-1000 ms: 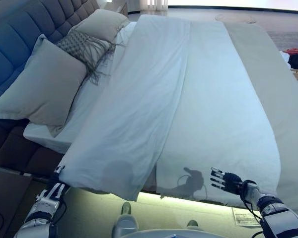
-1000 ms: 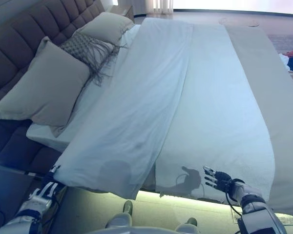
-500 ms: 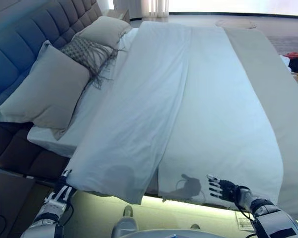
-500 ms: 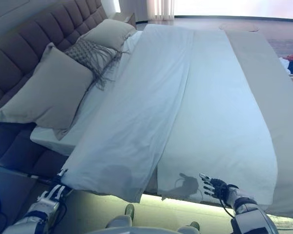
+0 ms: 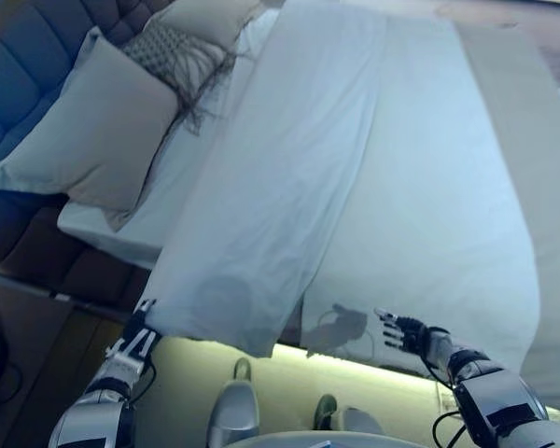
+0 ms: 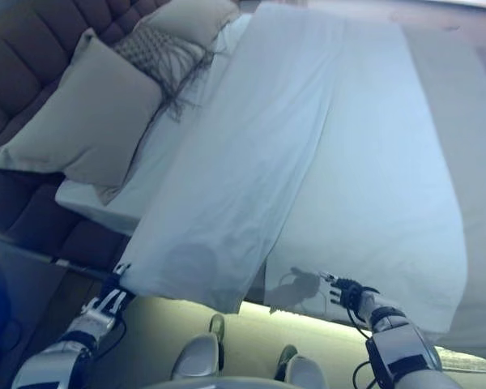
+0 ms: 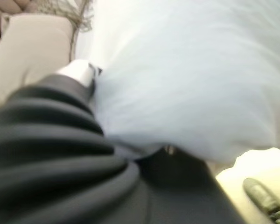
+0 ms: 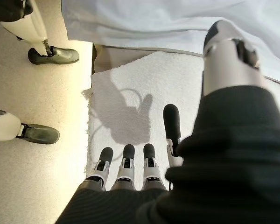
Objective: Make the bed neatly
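Note:
A white duvet (image 5: 289, 177) lies folded back in a long strip down the middle of the bed, over a white sheet (image 5: 429, 205). My left hand (image 5: 131, 343) is at the duvet's near corner (image 5: 163, 313), by the bed's front edge. In the left wrist view its thumb (image 7: 79, 72) presses on the cloth (image 7: 186, 79), which covers the fingers. My right hand (image 5: 406, 331) is open, its fingers (image 8: 126, 161) straight. It is held empty just off the sheet's hanging front edge (image 8: 144, 79).
Two beige pillows (image 5: 98, 135) and a fringed patterned cushion (image 5: 173, 56) lean on the tufted headboard (image 5: 19, 75) at the left. A beige blanket (image 5: 532, 140) covers the bed's right side. A lit strip (image 5: 261, 359) runs under the bed's front edge.
The whole view has shifted, so the camera has moved. My left hand stays at the duvet corner. My right hand has reached a little closer to the bed's front edge.

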